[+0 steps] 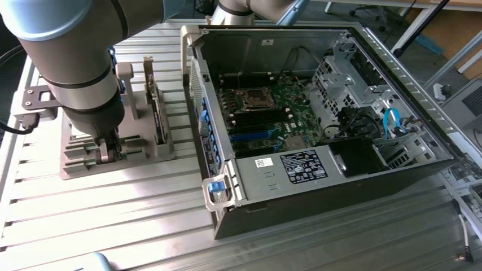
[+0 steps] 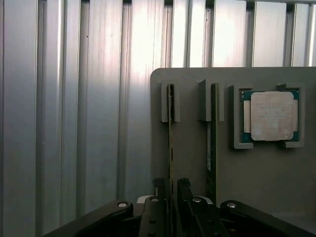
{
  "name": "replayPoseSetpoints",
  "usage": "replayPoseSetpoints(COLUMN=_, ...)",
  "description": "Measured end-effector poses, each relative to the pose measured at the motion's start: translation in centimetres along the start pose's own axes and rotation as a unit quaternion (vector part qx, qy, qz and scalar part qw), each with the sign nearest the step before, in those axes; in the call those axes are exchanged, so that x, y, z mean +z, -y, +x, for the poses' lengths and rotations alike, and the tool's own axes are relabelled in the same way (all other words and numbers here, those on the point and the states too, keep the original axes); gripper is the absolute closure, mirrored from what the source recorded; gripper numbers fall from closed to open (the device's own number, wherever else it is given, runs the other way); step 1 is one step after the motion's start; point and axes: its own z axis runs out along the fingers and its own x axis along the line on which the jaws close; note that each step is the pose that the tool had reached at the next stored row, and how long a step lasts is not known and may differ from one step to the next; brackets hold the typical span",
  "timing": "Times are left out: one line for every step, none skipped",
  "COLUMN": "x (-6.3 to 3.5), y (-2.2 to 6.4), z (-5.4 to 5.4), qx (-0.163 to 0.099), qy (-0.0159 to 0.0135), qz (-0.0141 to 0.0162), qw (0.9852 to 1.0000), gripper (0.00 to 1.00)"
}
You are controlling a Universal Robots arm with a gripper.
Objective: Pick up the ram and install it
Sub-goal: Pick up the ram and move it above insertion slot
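Ram [image 2: 170,143]: stands on its long edge in a slot of the grey holder [image 2: 266,173], not yet lifted. A second stick [image 2: 213,138] like it stands in the next slot, just beside. A square processor chip [image 2: 273,116] lies in its own pocket further along the holder.

Fingers [image 2: 158,190]: part open, one on each side of the ram at the end nearest the wrist camera. We see a thin gap on both sides, so we read no grip yet. Nothing is held.

Step in hand, as we judge it: the pick-up, with the fingers straddling the stick and not closed. Install not begun.

What the move calls for, in our view: a square close on the two flat faces, centred so the thin board is not bent, and clear of the neighbouring stick. After that, a straight lift out of the slot, not a tilt.

Surroundings, exterior view: the holder sits on the ribbed metal tabletop [image 1: 113,226] at that view's left, with an upright card [image 1: 156,113] in it. The open computer case [image 1: 263,42] lies at that view's right, apart from the holder, its board exposed.
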Motion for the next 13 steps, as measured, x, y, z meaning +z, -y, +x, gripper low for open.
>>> replayPoseSetpoints(x=0.01, y=0.00, z=0.00, qx=0.000, qy=0.0001, qz=0.0001, qw=1.0000, gripper=0.76)
replayPoseSetpoints(x=0.02, y=0.00, z=0.00, qx=0.000, qy=0.0001, qz=0.0001, qw=1.0000, gripper=0.76)
replayPoseSetpoints(x=0.02, y=0.00, z=0.00, qx=0.001, qy=0.0000, qz=0.0001, qw=1.0000, gripper=0.76)
replayPoseSetpoints(x=0.03, y=0.00, z=0.00, qx=0.001, qy=0.0001, qz=0.0001, qw=1.0000, gripper=0.76)
replayPoseSetpoints(x=0.03, y=0.00, z=0.00, qx=0.002, qy=0.0001, qz=0.0001, qw=1.0000, gripper=0.76)
replayPoseSetpoints(x=0.03, y=0.00, z=0.00, qx=0.003, qy=0.0001, qz=0.0001, qw=1.0000, gripper=0.76)
replayPoseSetpoints(x=0.04, y=0.00, z=0.00, qx=0.003, qy=0.0001, qz=0.0002, qw=1.0000, gripper=0.76)
replayPoseSetpoints(x=0.03, y=0.00, z=0.00, qx=0.004, qy=0.0001, qz=0.0001, qw=1.0000, gripper=0.76)
replayPoseSetpoints(x=0.04, y=0.00, z=0.00, qx=0.004, qy=0.0001, qz=0.0002, qw=1.0000, gripper=0.76)
replayPoseSetpoints(x=0.04, y=0.00, z=0.00, qx=0.004, qy=0.0001, qz=0.0002, qw=1.0000, gripper=0.76)
replayPoseSetpoints(x=0.04, y=0.00, z=0.00, qx=0.004, qy=0.0001, qz=0.0002, qw=1.0000, gripper=0.76)
replayPoseSetpoints(x=0.04, y=0.01, z=-0.01, qx=0.004, qy=0.0002, qz=0.0002, qw=1.0000, gripper=0.76)
replayPoseSetpoints(x=0.06, y=0.01, z=-0.03, qx=0.004, qy=0.0003, qz=0.0004, qw=1.0000, gripper=0.76)
